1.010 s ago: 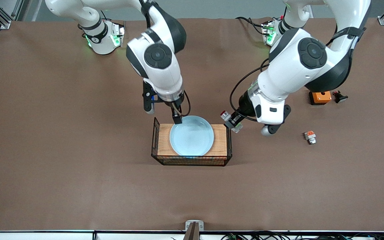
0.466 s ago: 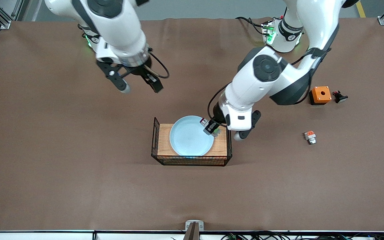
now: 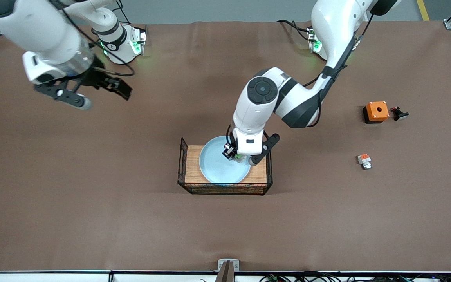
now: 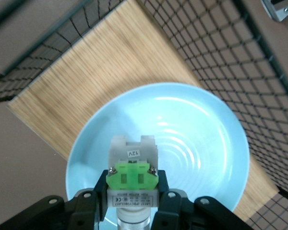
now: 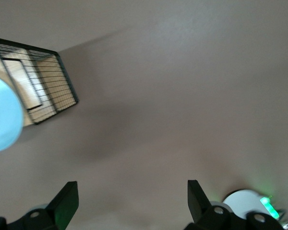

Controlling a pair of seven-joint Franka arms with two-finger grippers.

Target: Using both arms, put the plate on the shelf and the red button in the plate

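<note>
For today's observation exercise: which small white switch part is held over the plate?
The white switch part with a green patch, gripped by the left tool over the pale-blue plate; the orange-patched one lies on the table.

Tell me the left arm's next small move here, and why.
Probably lower and release: the left gripper is shut on the red button over the plate, which already sits on the wooden board. The right gripper hangs open, away over bare table.
</note>
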